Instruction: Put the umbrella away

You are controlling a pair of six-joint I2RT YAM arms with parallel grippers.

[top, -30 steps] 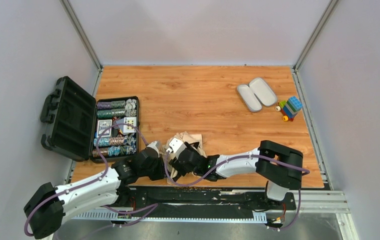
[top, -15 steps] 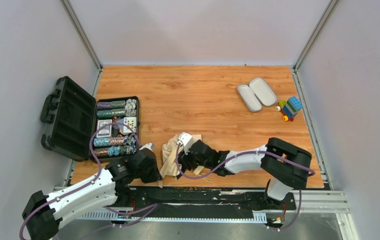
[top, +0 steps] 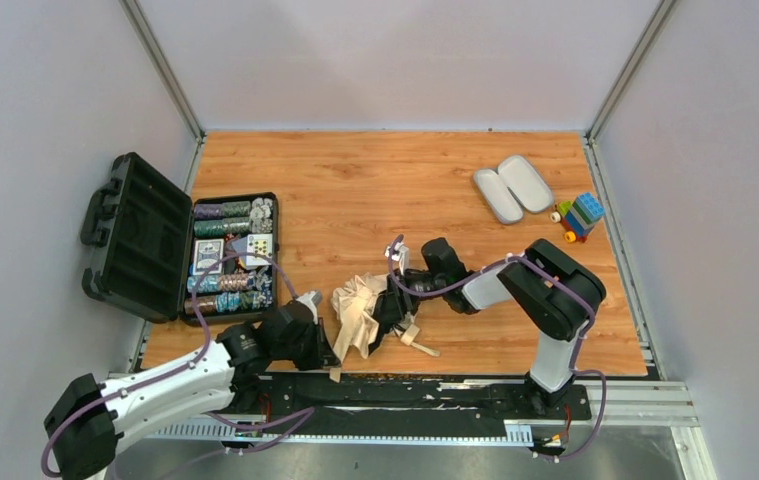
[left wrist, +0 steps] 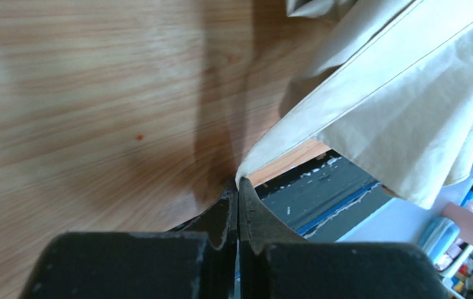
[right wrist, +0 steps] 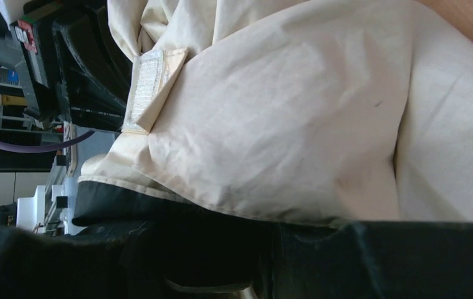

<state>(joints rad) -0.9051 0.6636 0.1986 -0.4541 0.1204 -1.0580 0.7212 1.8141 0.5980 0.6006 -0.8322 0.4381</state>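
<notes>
Your right tool [top: 387,312] has swung round and narrowed onto the umbrella [top: 358,312], which is bunched at the desk's [top: 405,190] near edge. Left tool [left wrist: 238,190] stays clamped on a fabric corner. Both grips look secure, but the canopy remains loose.

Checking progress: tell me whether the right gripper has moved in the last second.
Yes. The right gripper has swung round, while its fingertips have stayed over nearly the same spot on the table.
</notes>
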